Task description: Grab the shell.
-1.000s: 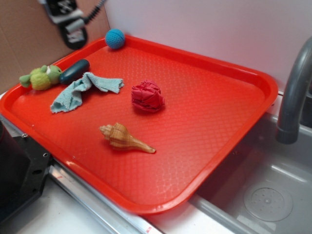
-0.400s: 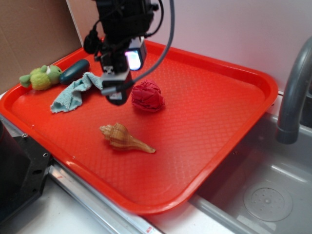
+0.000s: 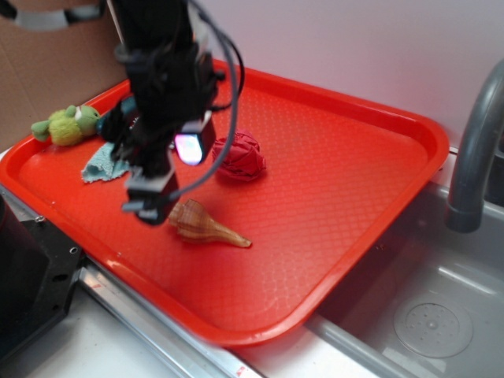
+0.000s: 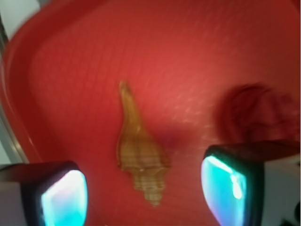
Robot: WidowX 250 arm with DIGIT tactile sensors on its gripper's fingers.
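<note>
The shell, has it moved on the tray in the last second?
No. The shell lies at the same spot near the red tray's front rim, tail pointing the same way. Only the tool has come down beside it.

On my feed the tray (image 3: 354,169) looks like red plastic with a fine pebbled texture and a soft sheen. The shell (image 4: 138,150) seems hard and ridged, tan with darker bands, fairly matt. The red ball (image 3: 239,155) is wrinkled and dull, the towel (image 3: 101,165) a nubbly pale blue cloth. I see fuzzy green plush on the toy (image 3: 67,124). The faucet (image 3: 475,150) and sink (image 3: 425,307) look like smooth grey metal. The pincer (image 4: 143,190) fingers (image 4: 63,197) show black casing with glossy, glowing cyan faces.
</note>
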